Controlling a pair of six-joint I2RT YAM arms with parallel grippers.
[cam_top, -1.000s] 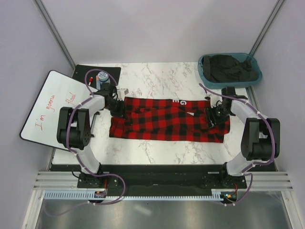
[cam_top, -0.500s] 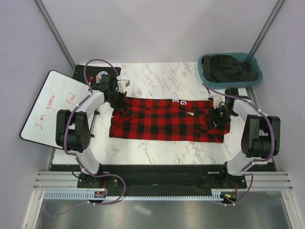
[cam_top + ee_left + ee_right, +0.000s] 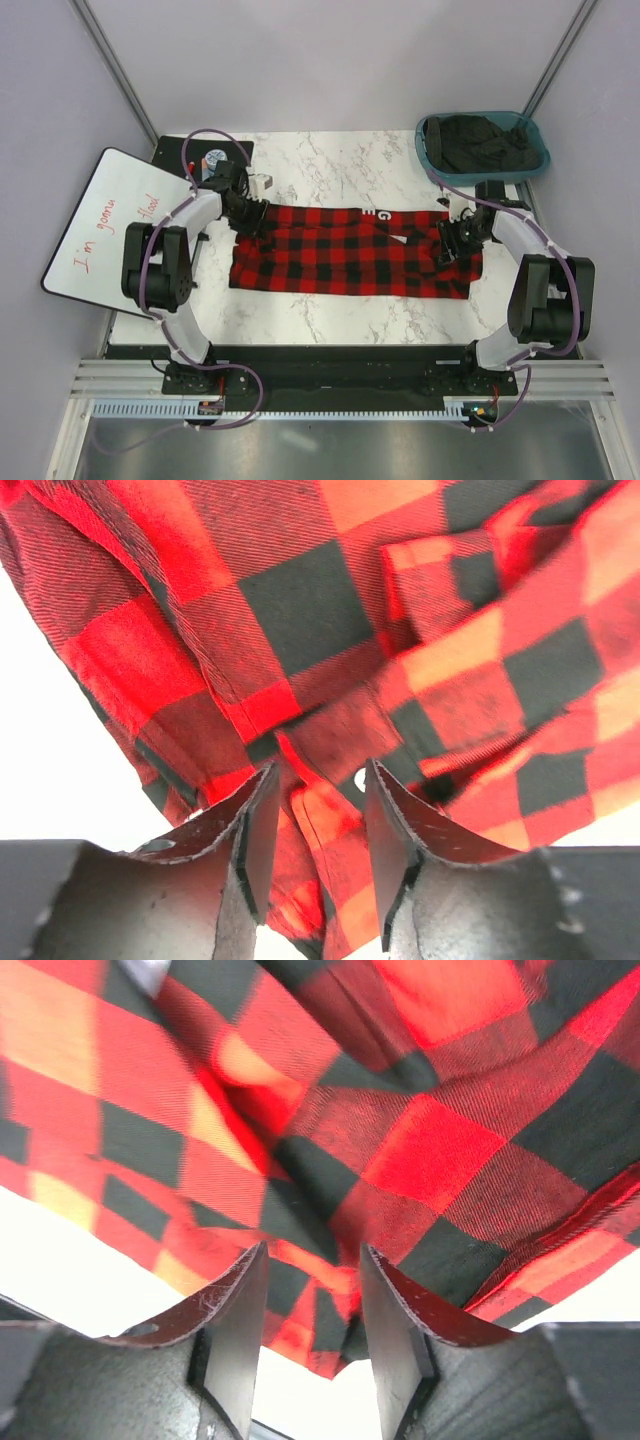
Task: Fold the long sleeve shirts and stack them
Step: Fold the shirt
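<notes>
Flannel shirt lies long axis left–right on tabletop. Your left fingers straddle its far-left corner, right fingers its right end; both pairs apart.

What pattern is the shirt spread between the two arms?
The shirt is a red-and-black buffalo check; the left wrist view shows it best.

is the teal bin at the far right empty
No, the teal bin holds a heap of dark clothing in the top view.
</notes>
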